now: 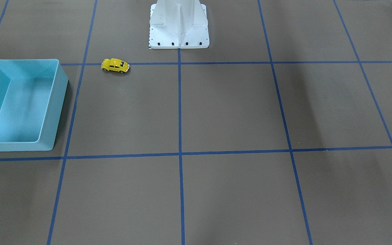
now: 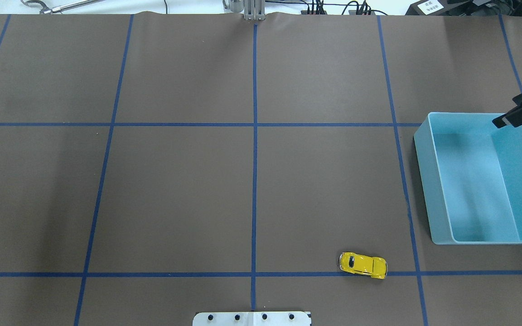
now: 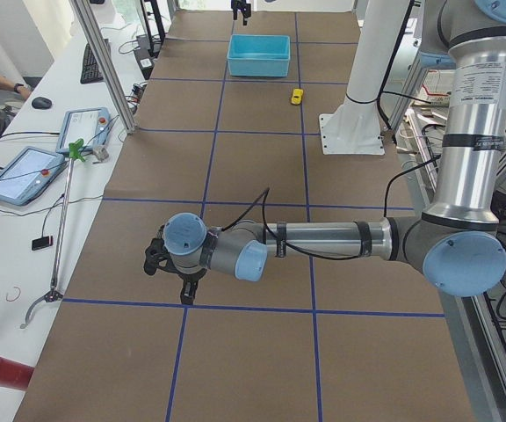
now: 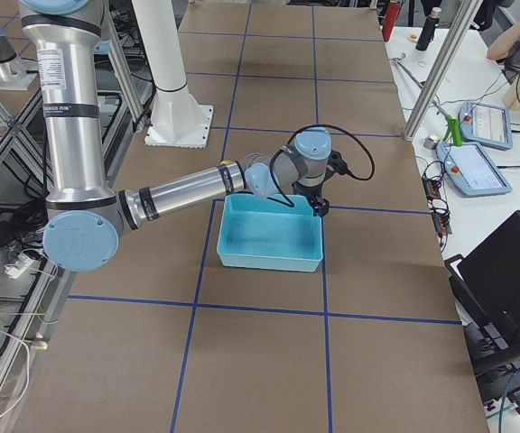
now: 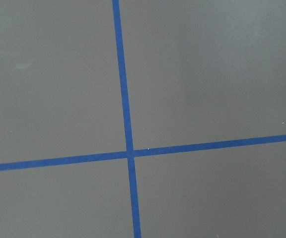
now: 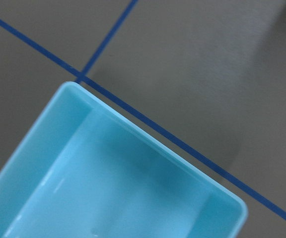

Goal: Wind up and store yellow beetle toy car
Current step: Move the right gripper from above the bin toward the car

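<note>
The yellow beetle toy car (image 2: 363, 265) stands on its wheels on the brown table close to the robot's base, beside a blue tape line. It also shows in the front-facing view (image 1: 115, 65) and, small, in the exterior left view (image 3: 296, 96). My right gripper (image 2: 500, 121) hangs above the far right corner of the empty light blue bin (image 2: 424, 181); its fingers are wide open and empty. It is far from the car. My left gripper (image 3: 183, 283) hovers well above the table's left end, seen only from the side, so I cannot tell whether it is open or closed.
The white robot base (image 1: 179, 37) stands by the near edge, close to the car. Blue tape lines grid the table. A grabber tool (image 3: 60, 229) and tablets lie on the operators' desk beside the table. The right wrist view shows the bin's corner (image 6: 73, 91).
</note>
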Controlling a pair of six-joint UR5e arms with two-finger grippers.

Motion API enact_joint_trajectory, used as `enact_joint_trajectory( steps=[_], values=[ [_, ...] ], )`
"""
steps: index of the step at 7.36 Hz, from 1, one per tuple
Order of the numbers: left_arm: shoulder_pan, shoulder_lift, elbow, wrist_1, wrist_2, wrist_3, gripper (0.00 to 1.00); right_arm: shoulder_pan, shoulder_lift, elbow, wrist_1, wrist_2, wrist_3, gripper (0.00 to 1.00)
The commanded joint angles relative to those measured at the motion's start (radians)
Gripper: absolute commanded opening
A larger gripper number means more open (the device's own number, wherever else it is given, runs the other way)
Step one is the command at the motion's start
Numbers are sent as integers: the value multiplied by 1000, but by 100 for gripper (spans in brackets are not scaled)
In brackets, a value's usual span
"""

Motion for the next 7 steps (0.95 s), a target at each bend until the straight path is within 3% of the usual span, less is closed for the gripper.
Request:
enact_joint_trajectory(
  steps=[1, 4, 6, 7],
  values=[
    [-10, 68, -69, 11, -1, 2, 100, -32, 9, 69, 34, 19, -2, 100],
    [-4, 66, -61, 22, 68, 8, 100, -197, 6, 209, 36, 11, 24, 100],
    [7, 12, -69, 198, 84, 14, 100, -307, -4, 298, 36, -38, 184, 99],
    [10, 17, -67, 202, 134, 31, 100, -355, -5, 312, 36, -77, 252, 99]
  ],
)
